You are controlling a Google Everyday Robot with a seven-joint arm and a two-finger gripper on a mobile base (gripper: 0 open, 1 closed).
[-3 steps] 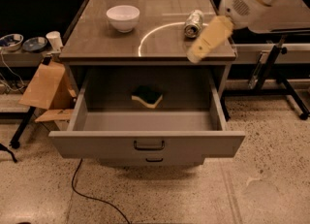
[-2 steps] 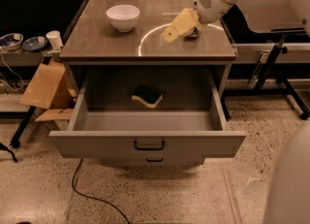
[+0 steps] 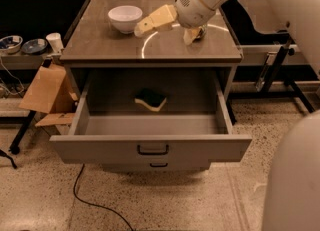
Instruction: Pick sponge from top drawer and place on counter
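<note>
**Gripper swung left over the counter; sponge unmoved in the drawer**

Compared with the earlier frame, the gripper (image 3: 156,20) has travelled from the right half of the counter (image 3: 100,45) to a point just beside the bowl (image 3: 125,18), while everything else keeps its place.

The sponge (image 3: 150,99) lies green side up on the floor of the open drawer (image 3: 150,147), toward the rear and near the middle, slightly askew and apart from every wall. The drawer is pulled well out, and its front panel projects past the counter's edge. The counter sits directly above the rear of the drawer, so its front lip overhangs the space behind the sponge.

The gripper hovers low over the counter, pointing left at the bowl, well apart from the sponge. It does not hold the sponge, and it is open.

Risks, as judged from this layout:
- **Bowl:** any further leftward drift could nudge the bowl if the gripper also came lower, because the gripper tip is already next to its rim.
- **Counter lip:** a descent begun too far back could strike the counter lip, so the arm needs to clear the edge first.
- **Sponge:** the soft, low, skewed sponge may slide or tip under a misaligned grasp, or be pushed against the rear wall.
</note>
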